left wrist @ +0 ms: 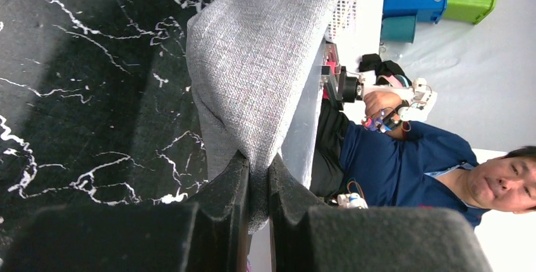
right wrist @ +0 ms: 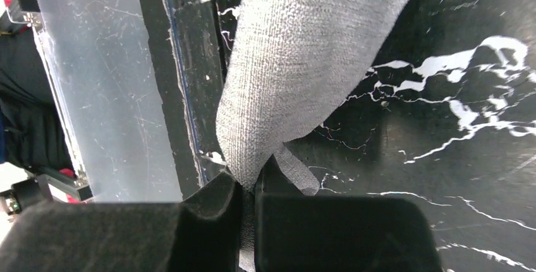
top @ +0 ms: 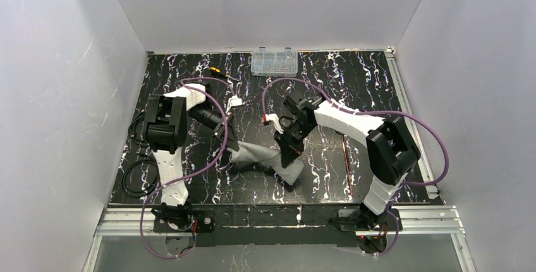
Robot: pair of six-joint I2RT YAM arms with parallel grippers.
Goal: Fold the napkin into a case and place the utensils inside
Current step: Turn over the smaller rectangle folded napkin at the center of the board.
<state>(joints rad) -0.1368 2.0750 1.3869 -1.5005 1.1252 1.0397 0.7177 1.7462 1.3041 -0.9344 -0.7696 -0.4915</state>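
Note:
The light-grey napkin (top: 268, 160) is stretched as a bunched, sagging strip between my two grippers, low over the black marble table (top: 354, 88); it is a loose band, not a case. My left gripper (top: 232, 147) is shut on its left end, and in the left wrist view the cloth (left wrist: 259, 63) is pinched between the fingers of that gripper (left wrist: 258, 171). My right gripper (top: 292, 152) is shut on the right end; in the right wrist view the cloth (right wrist: 297, 57) runs into the closed jaws of that gripper (right wrist: 249, 186). The thin copper utensils (top: 346, 158) lie on the table right of the right gripper.
A clear plastic compartment box (top: 274, 62) sits at the back edge, with an orange-and-black screwdriver (top: 215, 69) to its left. White walls enclose the table on three sides. Loose black cable (top: 134, 177) lies at the left edge. The napkin's right end hangs near the table's front edge (right wrist: 189, 95).

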